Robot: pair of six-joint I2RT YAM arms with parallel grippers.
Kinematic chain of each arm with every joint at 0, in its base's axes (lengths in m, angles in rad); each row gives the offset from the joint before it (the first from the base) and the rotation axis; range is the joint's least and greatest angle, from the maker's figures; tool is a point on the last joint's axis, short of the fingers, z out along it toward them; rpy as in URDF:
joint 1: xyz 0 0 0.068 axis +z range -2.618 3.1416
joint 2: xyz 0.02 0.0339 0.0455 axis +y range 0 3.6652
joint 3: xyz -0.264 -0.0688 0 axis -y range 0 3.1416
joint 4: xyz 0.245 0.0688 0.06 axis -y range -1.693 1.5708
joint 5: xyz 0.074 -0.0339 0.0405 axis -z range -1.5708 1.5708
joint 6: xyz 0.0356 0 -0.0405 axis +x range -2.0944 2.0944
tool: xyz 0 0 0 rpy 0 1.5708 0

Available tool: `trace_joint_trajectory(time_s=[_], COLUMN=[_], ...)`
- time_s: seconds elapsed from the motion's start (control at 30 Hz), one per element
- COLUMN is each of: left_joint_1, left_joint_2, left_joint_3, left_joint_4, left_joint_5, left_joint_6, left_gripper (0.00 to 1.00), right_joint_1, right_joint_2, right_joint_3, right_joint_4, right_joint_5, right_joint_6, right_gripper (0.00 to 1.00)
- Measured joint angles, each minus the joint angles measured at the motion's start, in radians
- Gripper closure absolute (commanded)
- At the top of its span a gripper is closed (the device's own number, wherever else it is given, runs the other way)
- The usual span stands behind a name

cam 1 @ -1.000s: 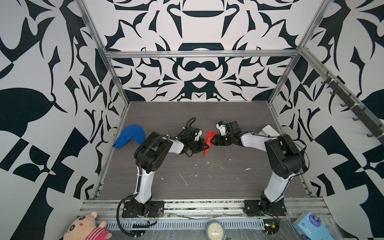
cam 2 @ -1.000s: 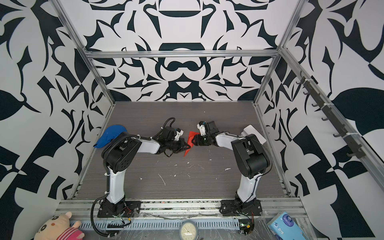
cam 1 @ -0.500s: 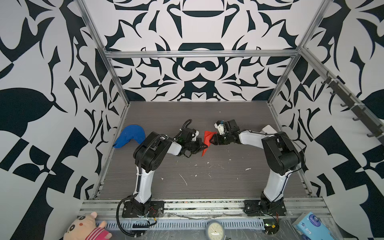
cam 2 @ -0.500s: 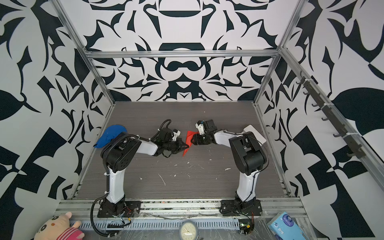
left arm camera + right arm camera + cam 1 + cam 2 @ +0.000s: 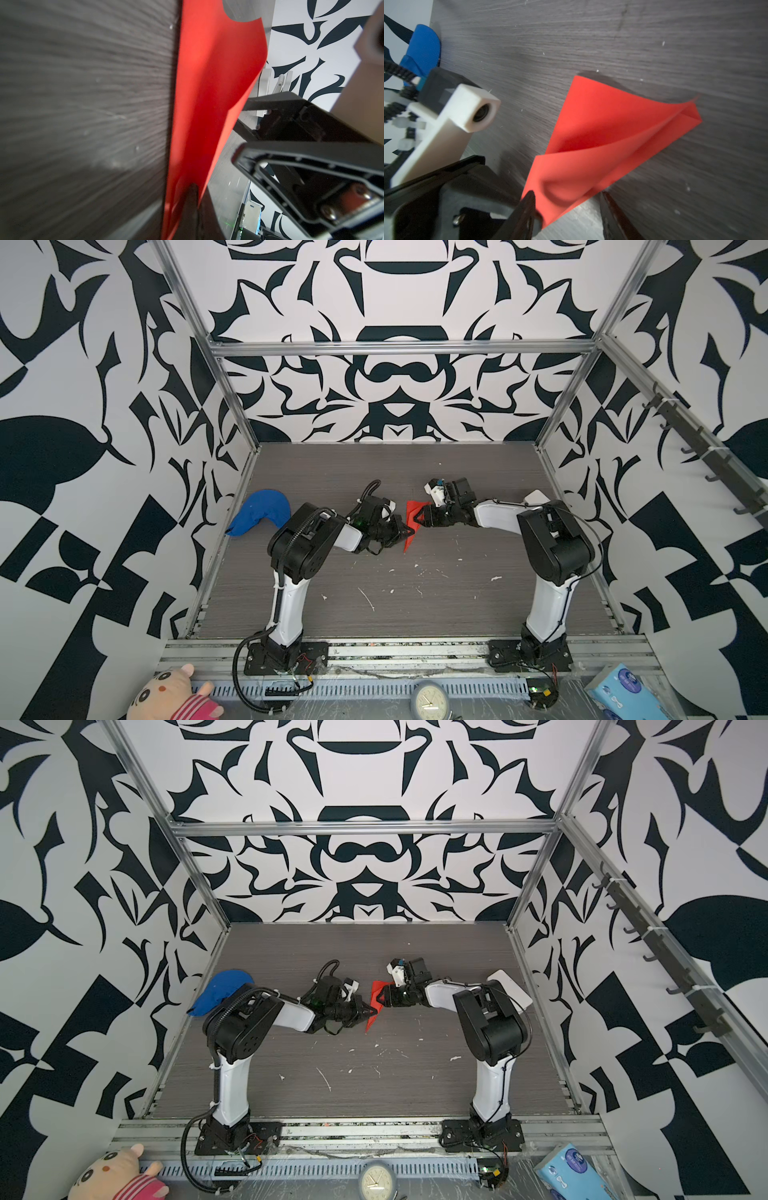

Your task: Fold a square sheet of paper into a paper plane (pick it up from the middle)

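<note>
Our left hand [image 5: 410,532] pinches the folded red paper [image 5: 412,508] at mid-table [image 5: 415,593]; our right hand [image 5: 417,517] is open around its edge. Paper is light, thin and bendy, so we should grip by the creases.

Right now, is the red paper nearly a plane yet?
Not yet. Done: the red paper is folded over, with a sharp crease at one corner. In hand: the left tool is shut, pinching it, while the right tool stands open around its loose edge. Left to do: the top flap bulges up, and no wings show.
</note>
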Motion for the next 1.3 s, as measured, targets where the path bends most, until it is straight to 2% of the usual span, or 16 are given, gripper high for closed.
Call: trace_joint_trajectory(time_s=[0.57,0.73,0.93,1.13,1.3], left_joint_1=[0.006,0.007,0.010,0.011,0.016], left_joint_2=[0.011,0.012,0.012,0.012,0.012], left_joint_3=[-0.023,-0.028,-0.034,-0.035,-0.048], left_joint_4=[0.066,0.081,0.096,0.097,0.119], left_joint_5=[0.002,0.002,0.000,-0.002,-0.004], left_joint_6=[-0.038,-0.043,-0.056,-0.063,-0.082], left_gripper=[1.00,1.00,1.00,1.00,1.00], right_joint_1=[0.000,-0.001,-0.002,-0.013,-0.024], right_joint_2=[0.070,0.077,0.082,0.082,0.082], right_joint_3=[0.096,0.106,0.115,0.115,0.115], right_joint_4=[0.001,-0.016,-0.029,-0.039,-0.048], right_joint_5=[0.013,0.019,0.006,-0.004,-0.027], right_joint_6=[0.002,-0.029,-0.079,-0.124,-0.144], right_gripper=[0.49,0.49,0.43,0.48,0.45])
